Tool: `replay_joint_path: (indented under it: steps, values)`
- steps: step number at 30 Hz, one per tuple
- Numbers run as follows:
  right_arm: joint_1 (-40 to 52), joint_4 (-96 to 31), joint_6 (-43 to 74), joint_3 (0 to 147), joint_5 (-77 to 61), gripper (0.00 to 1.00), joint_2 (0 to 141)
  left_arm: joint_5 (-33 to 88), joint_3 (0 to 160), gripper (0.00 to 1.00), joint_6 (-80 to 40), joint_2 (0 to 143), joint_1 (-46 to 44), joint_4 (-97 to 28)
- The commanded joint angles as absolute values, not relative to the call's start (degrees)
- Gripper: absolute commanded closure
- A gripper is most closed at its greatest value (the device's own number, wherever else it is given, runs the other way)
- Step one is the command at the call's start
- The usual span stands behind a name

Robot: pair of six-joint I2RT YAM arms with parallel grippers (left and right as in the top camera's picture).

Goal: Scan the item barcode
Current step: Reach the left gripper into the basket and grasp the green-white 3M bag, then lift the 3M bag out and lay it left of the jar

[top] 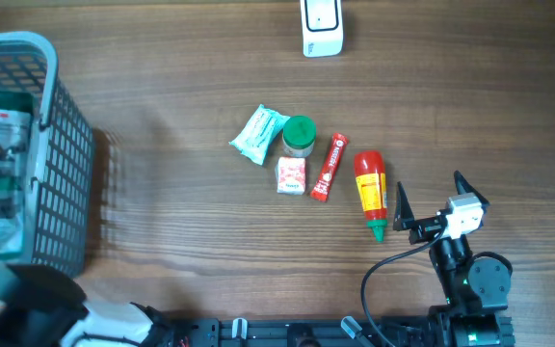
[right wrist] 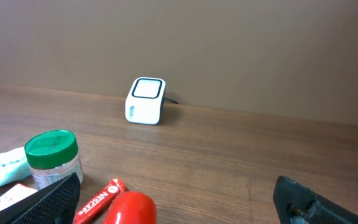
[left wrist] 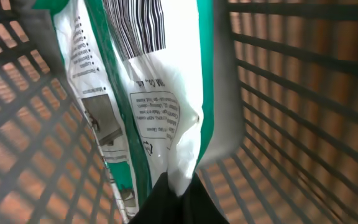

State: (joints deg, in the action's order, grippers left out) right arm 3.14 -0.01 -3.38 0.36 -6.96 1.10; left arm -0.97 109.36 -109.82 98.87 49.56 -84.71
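From the left wrist alone, a close look at the left end effector [left wrist: 171,202], clenched on the bottom edge of a green-and-white packet [left wrist: 160,106] inside the grey basket [left wrist: 303,93], with the barcode [left wrist: 135,25] in plain sight near the top. From overhead, only the packet's place: in the basket at the left edge of the tabletop [top: 162,241], well apart from the white scanner [top: 322,27] at the far edge. Also from overhead, and partly from the right wrist: a teal pouch [top: 258,133], a green-lidded jar [top: 299,135], a small pink box [top: 291,175], a red stick [top: 329,167] and a red bottle [top: 370,183], clustered mid-tabletop. Near the bottle, the right end effector [top: 430,185], released, jaws wide, grasping nothing.
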Motion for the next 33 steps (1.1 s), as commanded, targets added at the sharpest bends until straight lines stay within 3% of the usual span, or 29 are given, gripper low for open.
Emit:
replay_joint_path:
  steps: [1, 13, 20, 24, 29, 33]
  values:
    - [3.31, 0.27, -4.36, 0.30, -6.00, 0.00, 0.80, -2.46, 110.00, 0.96, -109.75, 91.72, 49.34, -84.44]
    - [3.31, 0.27, -4.36, 0.30, -6.00, 0.00, 0.80, -4.58, 110.00, 0.96, -109.73, 72.40, 46.28, -76.77]
    - [3.31, 0.30, -4.38, 0.30, -6.00, 0.01, 0.82, -4.62, 110.00, 0.96, -110.06, 69.43, 32.71, -73.82]
    - [3.31, 0.30, -4.36, 0.30, -6.00, 0.00, 0.82, -4.64, 110.00, 0.96, -116.09, 70.52, 25.63, -73.56]
    - [3.31, 0.30, -4.38, 0.30, -6.00, 0.00, 0.82, -4.60, 110.00, 0.96, -125.05, 73.38, 16.95, -77.65]
    - [3.31, 0.30, -4.38, 0.30, -6.00, 0.00, 0.82, -4.60, 109.93, 0.96, -124.99, 78.37, 8.99, -81.06]
